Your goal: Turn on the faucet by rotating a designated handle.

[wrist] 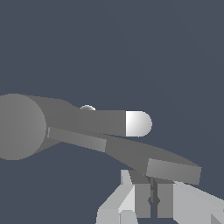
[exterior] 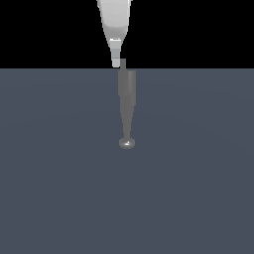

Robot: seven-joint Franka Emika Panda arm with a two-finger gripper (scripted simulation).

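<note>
The grey faucet (exterior: 127, 94) stands mid-scene, its body tapering to a narrow spout that ends in a small shiny disc (exterior: 127, 143). My gripper (exterior: 117, 61) comes down from above and sits at the far end of the faucet body. In the wrist view the round end of the body (wrist: 19, 127) is large, and a rod with a pale rounded tip (wrist: 138, 123) sticks out from it. The flat grey handle (wrist: 131, 153) runs sideways from the body, and its upturned tip (wrist: 173, 171) lies right against my fingers (wrist: 142, 200). My gripper (wrist: 153, 201) has its fingers almost together, with nothing between them.
A flat blue-grey floor (exterior: 59, 188) spreads all around the faucet. Black background lies beyond its far edge. The white arm (exterior: 115, 20) tapers down from above.
</note>
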